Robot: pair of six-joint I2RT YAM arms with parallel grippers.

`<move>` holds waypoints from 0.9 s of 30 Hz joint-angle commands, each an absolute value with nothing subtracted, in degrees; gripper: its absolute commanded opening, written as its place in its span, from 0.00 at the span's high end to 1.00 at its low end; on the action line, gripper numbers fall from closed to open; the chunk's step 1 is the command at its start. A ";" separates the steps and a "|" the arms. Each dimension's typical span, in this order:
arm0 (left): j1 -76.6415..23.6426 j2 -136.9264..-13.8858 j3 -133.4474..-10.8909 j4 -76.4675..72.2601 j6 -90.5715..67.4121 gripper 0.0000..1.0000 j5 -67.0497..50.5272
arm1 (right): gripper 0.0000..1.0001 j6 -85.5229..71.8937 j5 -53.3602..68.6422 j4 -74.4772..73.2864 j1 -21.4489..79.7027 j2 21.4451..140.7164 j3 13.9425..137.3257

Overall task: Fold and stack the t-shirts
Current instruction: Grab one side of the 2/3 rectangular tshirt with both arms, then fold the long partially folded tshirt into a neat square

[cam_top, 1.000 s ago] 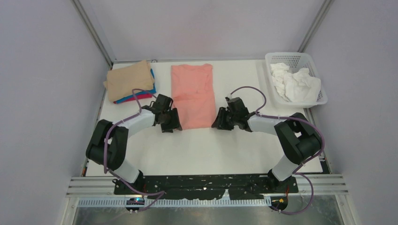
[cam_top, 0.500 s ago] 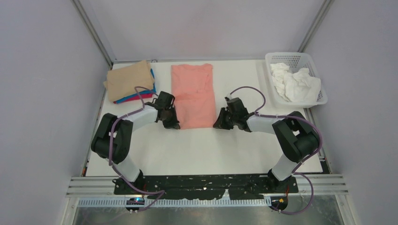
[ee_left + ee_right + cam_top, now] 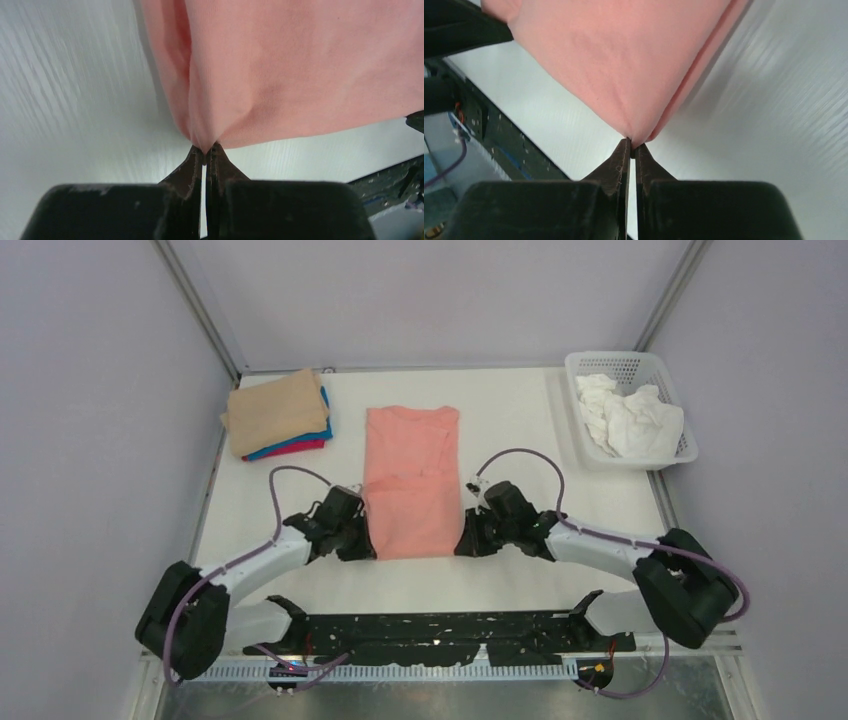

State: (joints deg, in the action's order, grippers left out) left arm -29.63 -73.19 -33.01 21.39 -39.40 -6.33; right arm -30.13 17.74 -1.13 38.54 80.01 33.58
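The salmon-pink t-shirt (image 3: 412, 480) lies as a long folded strip down the middle of the table. My left gripper (image 3: 366, 546) is shut on its near left corner, pinched between the tips in the left wrist view (image 3: 206, 148). My right gripper (image 3: 464, 543) is shut on its near right corner, seen in the right wrist view (image 3: 631, 147). Both hold the shirt's near edge low by the table's front. The folded stack stands at the back left: the tan t-shirt (image 3: 277, 412) on top, blue (image 3: 322, 430) and magenta (image 3: 302, 447) edges showing below it.
A white lattice basket (image 3: 676, 398) with crumpled white cloth (image 3: 628, 420) stands at the back right. The black mounting rail (image 3: 450, 625) runs along the near edge, in front of the grippers. Grey walls enclose the table on three sides.
Both grippers have pulled back toward the near edge, dragging the salmon-pink shirt with them. Its near edge now lies much closer to the front; its far edge has left the back of the table.
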 commanded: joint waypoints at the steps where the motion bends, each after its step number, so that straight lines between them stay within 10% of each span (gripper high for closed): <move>1: -33.99 -58.33 -27.47 27.39 -42.96 1.00 -3.83 | 0.94 -30.63 18.69 -10.45 43.73 67.32 28.84; 14: -45.79 -28.53 -31.94 36.35 -46.64 1.00 4.70 | 0.94 -34.34 14.75 -27.27 49.92 43.13 34.98; 27: -33.08 -56.62 -56.56 28.25 -33.84 1.00 7.47 | 0.94 -24.82 17.48 -19.94 27.17 54.87 48.51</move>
State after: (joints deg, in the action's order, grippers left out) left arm -40.21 -48.27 -48.73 33.39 -39.35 8.51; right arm -27.77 17.34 -25.04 31.70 49.74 43.53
